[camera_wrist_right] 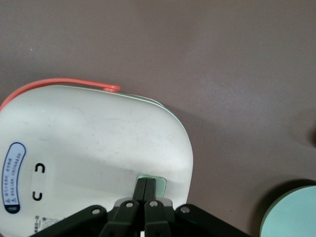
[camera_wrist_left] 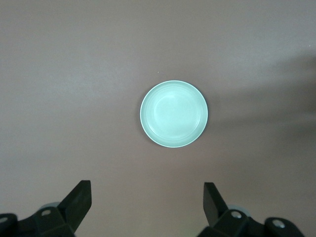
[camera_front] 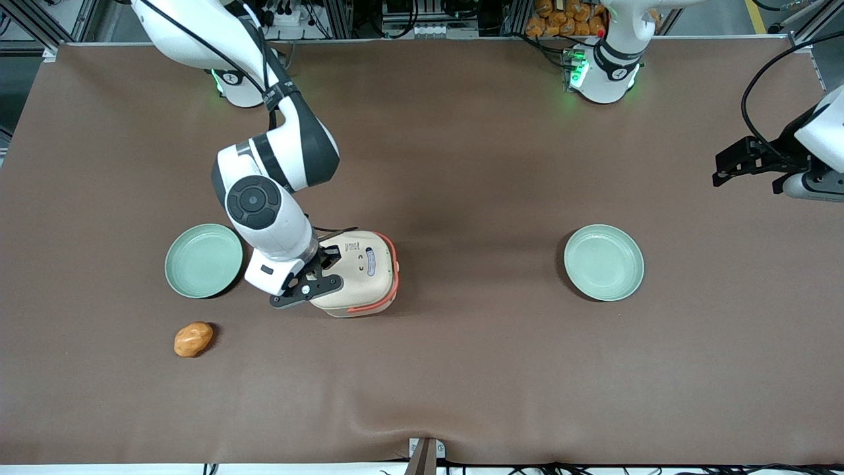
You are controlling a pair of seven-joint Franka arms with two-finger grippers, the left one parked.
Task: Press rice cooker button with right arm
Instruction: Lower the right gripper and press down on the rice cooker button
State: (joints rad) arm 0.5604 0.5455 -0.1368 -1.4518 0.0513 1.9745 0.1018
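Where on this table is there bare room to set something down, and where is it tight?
Bare cloth lies between the rice cooker and the plate toward the parked arm's end. Tight: the shut gripper on the cooker's button, the other plate beside it, an orange lump nearer the camera.

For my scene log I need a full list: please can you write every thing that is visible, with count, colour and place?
rice cooker: 1, cream with coral-orange handle band, mid-table, lid shut, between the two plates.
button: 1, pale green, at the lid's edge, under the end effector's fingertips.
plates: 2, pale green; one beside the cooker toward the working arm's end, one toward the parked arm's end.
bread roll: 1, orange-brown, nearer the front camera than the first plate.
table: 1, brown covering.
right arm: 1, white and dark grey, reaching down over the cooker.
end effector: 1, black, fingers shut together, tips on the button.
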